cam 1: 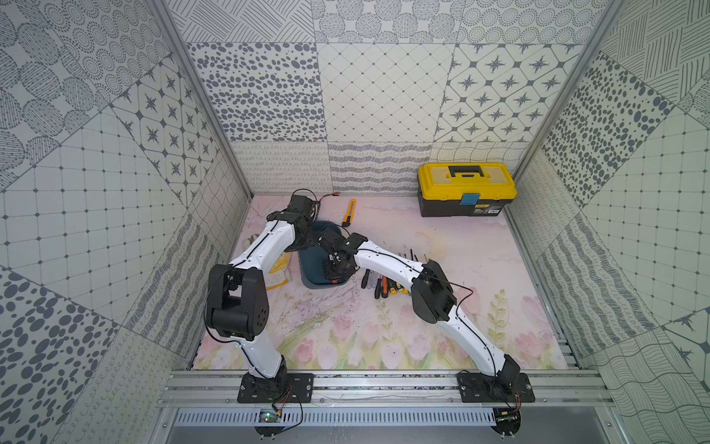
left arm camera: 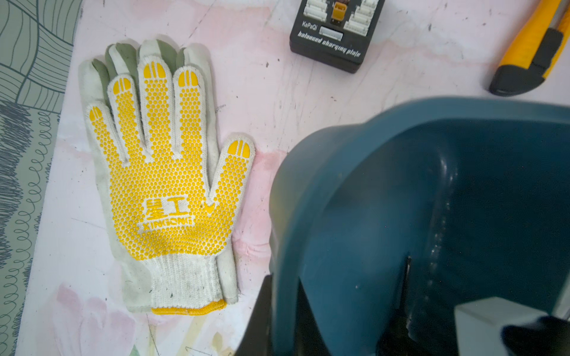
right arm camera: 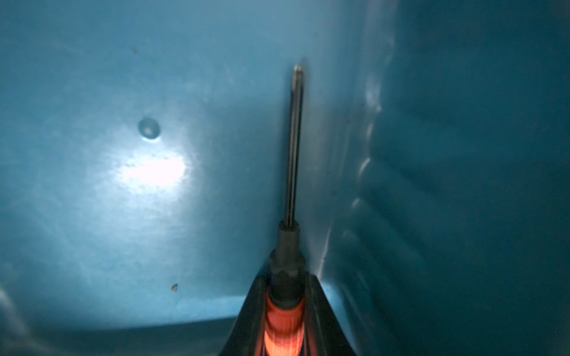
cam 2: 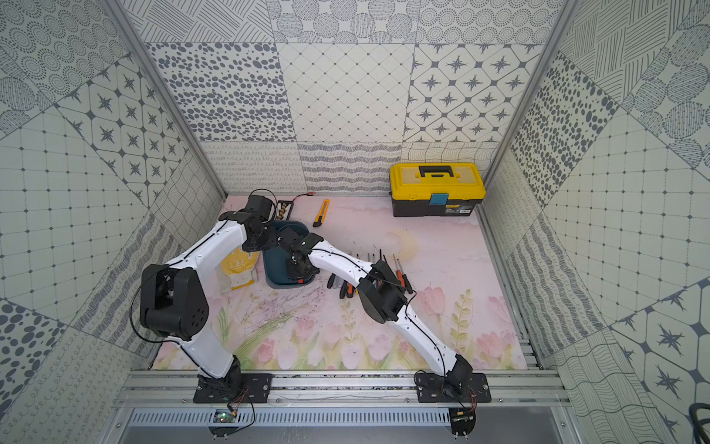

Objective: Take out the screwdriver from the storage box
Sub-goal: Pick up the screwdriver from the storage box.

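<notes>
The storage box (cam 1: pixel 309 269) (cam 2: pixel 273 265) is a teal-blue bin on the left of the mat. My left gripper (left arm camera: pixel 283 285) is shut on its rim, one finger outside the wall (left arm camera: pixel 370 200) and one inside. My right gripper (right arm camera: pixel 285 280) reaches down into the box (right arm camera: pixel 123 215). It is shut on the orange handle of the screwdriver (right arm camera: pixel 293 148). The screwdriver's metal shaft lies along the box floor beside a side wall. In both top views the right wrist (cam 1: pixel 338 265) (cam 2: pixel 299 267) hides all of the screwdriver but the end of its handle.
A yellow-lidded black toolbox (cam 1: pixel 466 188) stands at the back right. A yellow utility knife (cam 1: pixel 349 212) (left arm camera: pixel 530 52) lies behind the box. A dotted work glove is left of the box and a black charging plate (left arm camera: pixel 336 34) behind the box. Several screwdrivers (cam 1: pixel 384 284) lie in a row on its right.
</notes>
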Motion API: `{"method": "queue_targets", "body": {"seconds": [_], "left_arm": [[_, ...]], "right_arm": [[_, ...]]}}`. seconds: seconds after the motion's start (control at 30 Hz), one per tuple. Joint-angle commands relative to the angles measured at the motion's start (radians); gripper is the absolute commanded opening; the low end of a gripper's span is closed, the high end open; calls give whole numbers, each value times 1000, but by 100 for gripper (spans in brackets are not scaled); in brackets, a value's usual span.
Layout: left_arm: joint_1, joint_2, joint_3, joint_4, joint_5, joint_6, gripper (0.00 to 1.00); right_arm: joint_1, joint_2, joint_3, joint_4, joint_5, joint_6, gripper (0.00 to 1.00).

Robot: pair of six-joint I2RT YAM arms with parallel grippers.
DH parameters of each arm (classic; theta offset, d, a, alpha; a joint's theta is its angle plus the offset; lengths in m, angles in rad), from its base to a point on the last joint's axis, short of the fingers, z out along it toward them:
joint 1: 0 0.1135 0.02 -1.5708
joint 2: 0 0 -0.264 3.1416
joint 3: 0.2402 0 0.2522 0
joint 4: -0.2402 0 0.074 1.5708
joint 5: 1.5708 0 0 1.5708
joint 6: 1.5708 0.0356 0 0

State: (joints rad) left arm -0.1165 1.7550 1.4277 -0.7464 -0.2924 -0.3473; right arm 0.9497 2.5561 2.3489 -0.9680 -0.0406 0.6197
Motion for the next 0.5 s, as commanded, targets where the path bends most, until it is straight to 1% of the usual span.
{"method": "queue_targets", "body": {"seconds": [0.0,0.13,0.27,0.33,0.47], "left_arm": [[1,1,23,-5,29,-21,0],[1,-2,26,-8,4,-15,0],[1,0,24,-7,9,-15,0],[1,5,26,-8,9,-15,0],[1,8,28,-12,9,-16,0]], "right_arm": [[3,-61,-79,53,13,-16,0],[3,-152,-210,176,15,-15,0],[2,-275,-368,342,20,-20,0],[1,-320,-408,385,22,-30,0],[0,-381,-428,402,40,-53,0]]}}
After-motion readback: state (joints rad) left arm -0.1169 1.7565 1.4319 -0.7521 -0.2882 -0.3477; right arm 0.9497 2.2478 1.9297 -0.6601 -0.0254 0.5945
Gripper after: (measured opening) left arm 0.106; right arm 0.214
